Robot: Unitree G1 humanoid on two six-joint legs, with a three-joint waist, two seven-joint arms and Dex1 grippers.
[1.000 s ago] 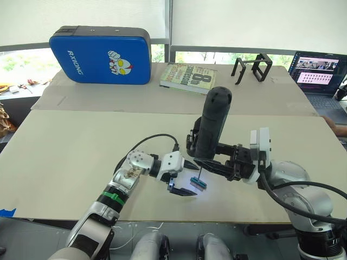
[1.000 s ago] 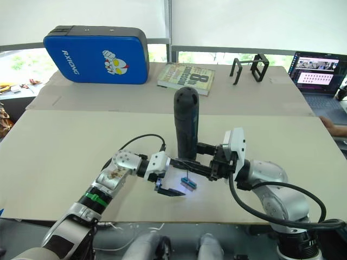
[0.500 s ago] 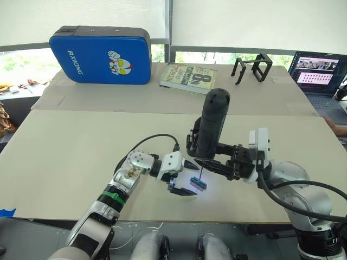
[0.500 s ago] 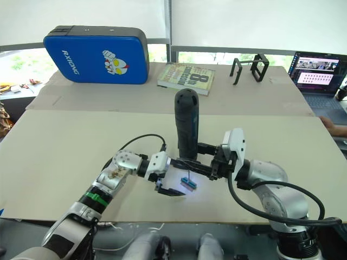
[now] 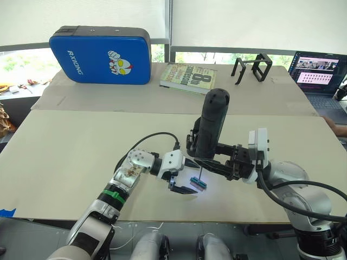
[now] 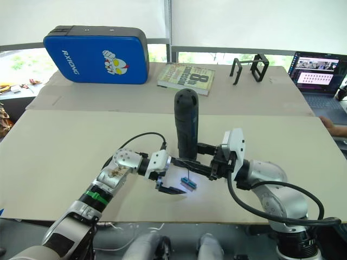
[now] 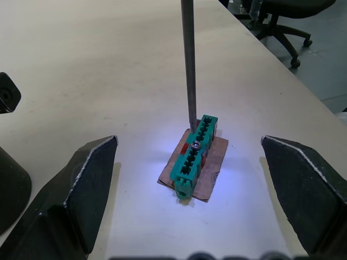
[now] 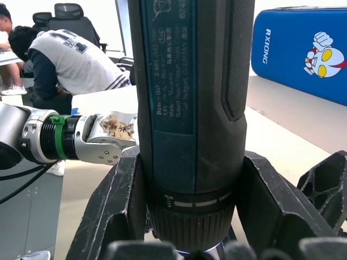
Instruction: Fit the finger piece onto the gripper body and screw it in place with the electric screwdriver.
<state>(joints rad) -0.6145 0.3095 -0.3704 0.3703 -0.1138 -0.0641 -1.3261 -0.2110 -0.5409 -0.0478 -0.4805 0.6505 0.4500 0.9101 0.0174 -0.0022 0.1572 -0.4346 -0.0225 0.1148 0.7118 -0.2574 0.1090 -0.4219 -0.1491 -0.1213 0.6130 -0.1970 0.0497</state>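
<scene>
Currently my right end effector point(image 5: 209, 162) is clamped on the electric screwdriver point(image 5: 211, 127), upright, bit tip at the green block point(image 7: 194, 153) on the tabletop point(image 5: 76, 141). Left end effector point(image 7: 190, 179) stands wide, straddling the block, holding nothing. Judged step: picking a screw. Next: lift the bit straight up without tipping the block.
</scene>
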